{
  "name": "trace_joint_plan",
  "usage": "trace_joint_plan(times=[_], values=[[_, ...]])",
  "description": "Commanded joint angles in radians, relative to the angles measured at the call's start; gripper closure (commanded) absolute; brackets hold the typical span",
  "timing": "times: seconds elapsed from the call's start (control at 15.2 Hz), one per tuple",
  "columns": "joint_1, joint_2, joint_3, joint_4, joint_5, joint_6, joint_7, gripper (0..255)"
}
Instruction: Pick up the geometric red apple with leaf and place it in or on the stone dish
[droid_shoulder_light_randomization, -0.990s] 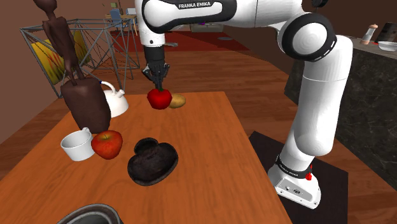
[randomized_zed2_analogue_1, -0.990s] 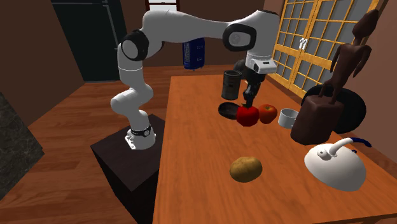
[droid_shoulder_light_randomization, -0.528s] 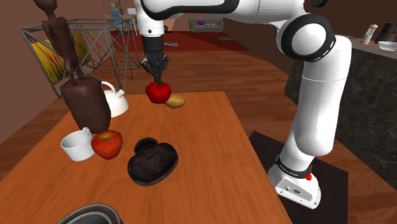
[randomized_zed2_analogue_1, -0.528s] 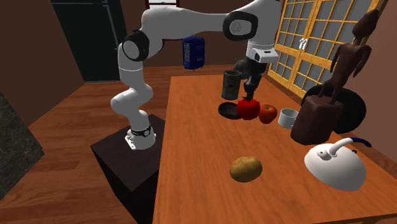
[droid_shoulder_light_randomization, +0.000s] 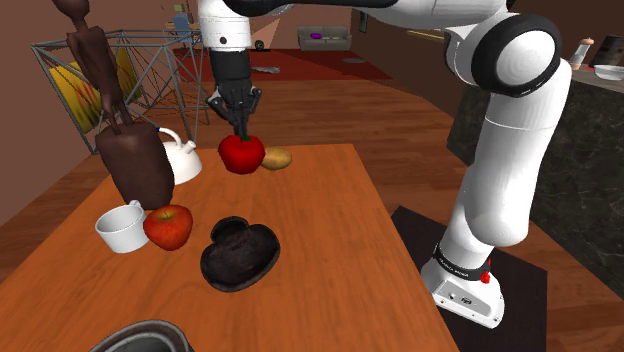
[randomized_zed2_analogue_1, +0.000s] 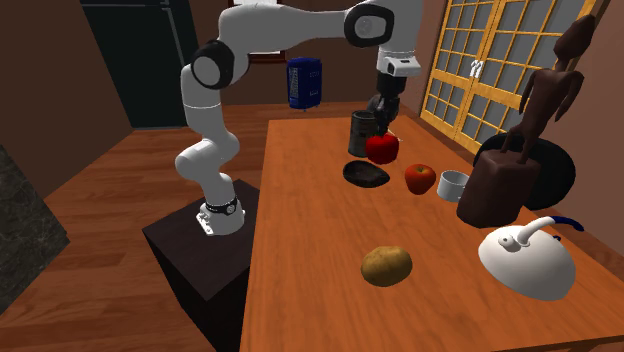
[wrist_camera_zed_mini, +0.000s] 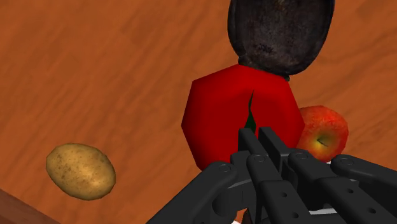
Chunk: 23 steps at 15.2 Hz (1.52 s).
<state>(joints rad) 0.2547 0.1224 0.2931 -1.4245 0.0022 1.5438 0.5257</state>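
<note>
Shoulder view: the faceted apple (droid_shoulder_light_randomization: 241, 153) has risen off the table (droid_shoulder_light_randomization: 330, 220) in the last second and hangs just beyond the stone dish (droid_shoulder_light_randomization: 240, 256). My gripper (droid_shoulder_light_randomization: 241, 127) is clenched on its leaf stalk. Lift done, I judge; the carry to the dish remains.

Second exterior view: apple raised above the dish's level, just to its side, not touching.

Wrist view: apple flat-planed, plain red, with a dark green leaf sliver. Dish round, dark, mottled, rough.
</note>
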Motion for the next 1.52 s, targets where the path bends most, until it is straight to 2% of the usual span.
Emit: trace_joint_plan(times=[0.0, 0.59, 1.45], values=[[0.025, -0.010, 0.020, -0.011, 0.000, 0.003, 0.047, 255], [0.151, -0.011, 0.117, 0.054, -0.012, -0.058, 0.268, 255], [0.137, -0.066, 0.109, -0.191, 0.011, 0.135, 0.248, 255]])
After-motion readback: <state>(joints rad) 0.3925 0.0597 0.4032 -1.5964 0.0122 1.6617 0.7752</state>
